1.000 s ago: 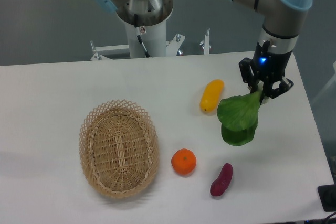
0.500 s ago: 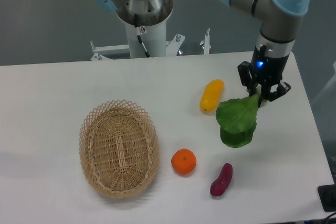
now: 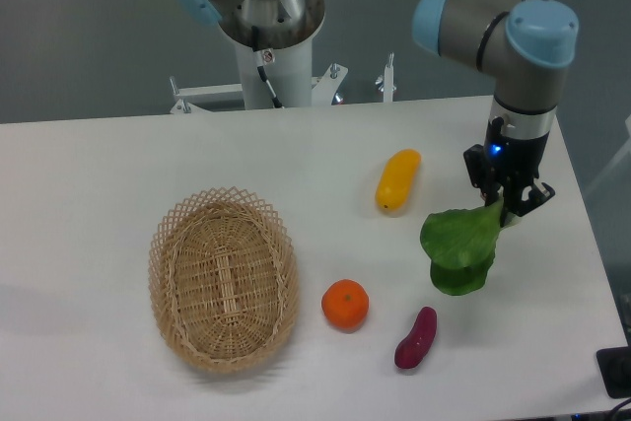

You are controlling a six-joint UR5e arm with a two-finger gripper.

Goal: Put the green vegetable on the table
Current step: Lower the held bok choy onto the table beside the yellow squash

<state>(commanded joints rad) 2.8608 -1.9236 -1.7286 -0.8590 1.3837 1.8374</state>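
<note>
The green vegetable (image 3: 460, 248) has broad dark green leaves and hangs from my gripper (image 3: 507, 206), which is shut on its pale stem end. The leaves hang low over the white table (image 3: 118, 165) at the right side; I cannot tell whether they touch it. The stem is mostly hidden between the fingers.
A yellow oblong vegetable (image 3: 397, 179) lies left of the gripper. An orange (image 3: 345, 304) and a small purple sweet potato (image 3: 416, 337) lie below-left of the leaves. An oval wicker basket (image 3: 224, 277) stands at the left. The table's right edge is close to the gripper.
My gripper has moved right and down toward the front with the green vegetable in it. The other objects have not moved.
</note>
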